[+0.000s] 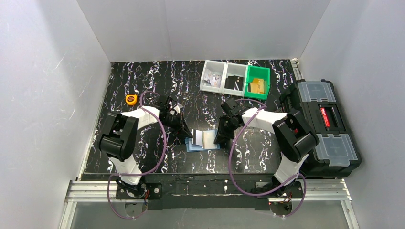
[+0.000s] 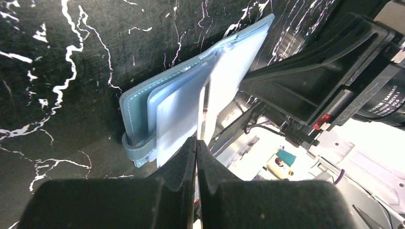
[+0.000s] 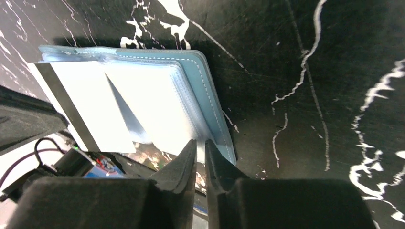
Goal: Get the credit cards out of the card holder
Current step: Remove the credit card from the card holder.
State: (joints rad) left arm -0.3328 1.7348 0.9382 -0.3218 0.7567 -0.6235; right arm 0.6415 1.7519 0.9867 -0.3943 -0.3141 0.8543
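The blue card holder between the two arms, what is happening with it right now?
Both arms work on the card holder, which lies open on the black table. The left hand is shut, apparently on the edge of a white card with a black stripe. The right hand sits at the sleeves on the opposite side, fingers nearly together; whether it grips one is unclear. The white card is at least partly pulled out.

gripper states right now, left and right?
Left gripper: closed, pinching a white card.
Right gripper: barely parted at the card holder's edge; whether it grips anything cannot be told.
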